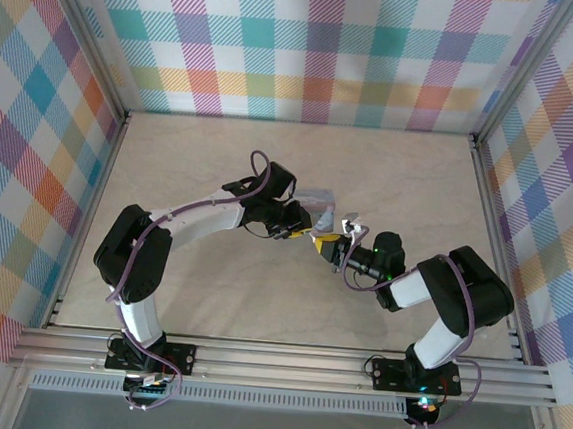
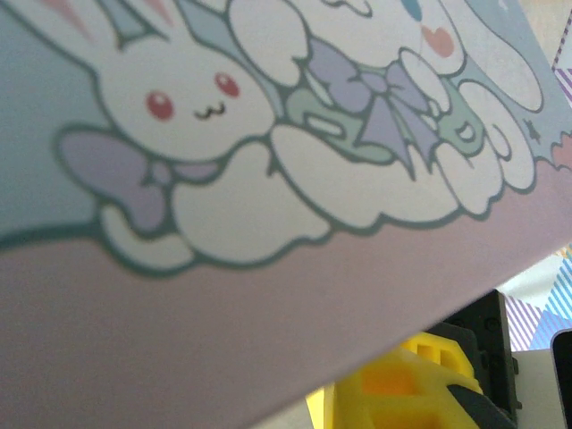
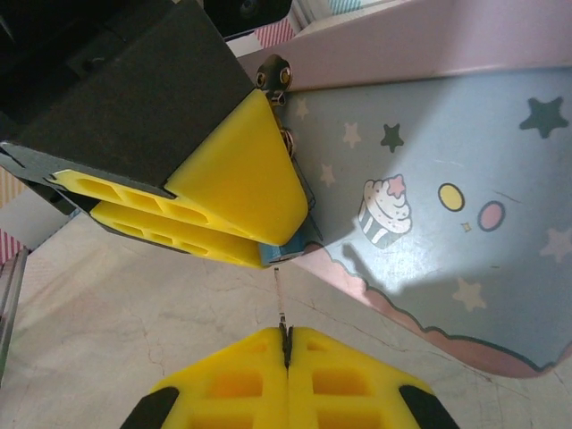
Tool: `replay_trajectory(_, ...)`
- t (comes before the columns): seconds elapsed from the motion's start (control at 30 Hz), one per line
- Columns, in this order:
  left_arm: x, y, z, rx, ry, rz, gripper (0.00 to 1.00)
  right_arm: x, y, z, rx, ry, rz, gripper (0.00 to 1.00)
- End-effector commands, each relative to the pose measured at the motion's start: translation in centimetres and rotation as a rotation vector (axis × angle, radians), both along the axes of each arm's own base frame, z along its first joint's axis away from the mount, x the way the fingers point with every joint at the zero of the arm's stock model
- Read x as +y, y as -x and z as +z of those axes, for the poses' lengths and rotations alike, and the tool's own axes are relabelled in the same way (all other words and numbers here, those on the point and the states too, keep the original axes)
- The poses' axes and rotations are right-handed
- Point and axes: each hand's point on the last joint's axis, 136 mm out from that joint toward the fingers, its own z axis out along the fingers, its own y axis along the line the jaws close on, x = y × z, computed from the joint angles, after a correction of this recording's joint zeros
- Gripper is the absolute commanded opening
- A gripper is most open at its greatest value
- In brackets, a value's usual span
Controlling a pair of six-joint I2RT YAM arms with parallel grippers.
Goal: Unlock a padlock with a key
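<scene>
Starting at right gripper (image 3: 286, 347): closed flush, pinching thin key (image 3: 281, 304) at the very fingertips, blade sticking straight out ahead. Held that way probably to leave as much blade free as possible for the keyhole and to keep the fat yellow pads clear of the lock.

Just ahead of the key tip, apparently not touching yet: padlock (image 3: 288, 254), only a sliver of dark blue body peeking out between yellow fingers. Keyhole too small to make out.

Clamped around that: left gripper (image 3: 279, 239), nearly closed on the padlock body, squeezing from both sides. Likely done to stop the lock swinging and to turn its bottom face toward the key. Small metal ring and loop above the fingers at the tin's edge; exact link between them unclear.

Further out: pale blue tin (image 3: 465, 206), cupcake and stars on this face, bunny cartoon lid pressed close in the left wrist view. Lock seemingly attached at the tin's front, hence both arms crowded mid-table (image 1: 209, 298) in the overhead view, grippers nearly tip to tip.

Judged step: lining key up with keyhole, insertion not yet done. Needs fine sideways correction; risk of key twisting in such a shallow pinch.
</scene>
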Motion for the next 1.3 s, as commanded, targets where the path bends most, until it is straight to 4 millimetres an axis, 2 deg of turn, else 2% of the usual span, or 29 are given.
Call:
replay_trajectory(0.0, -1.3, -1.0, 2.8, -0.079, 0.059, -0.008, 0.15, 0.1, 0.4, 0.2, -0.010, -0.016, 0.022, 0.00)
replay_trajectory(0.3, -1.3, -1.0, 2.9, -0.079, 0.060, -0.010, 0.15, 0.2, 0.1, -0.1, 0.000, -0.012, 0.018, 0.00)
replay_trajectory(1.27, -1.4, -1.0, 2.7, -0.071, 0.055, -0.018, 0.15, 0.8, -0.8, 1.0, -0.026, -0.053, 0.030, 0.00)
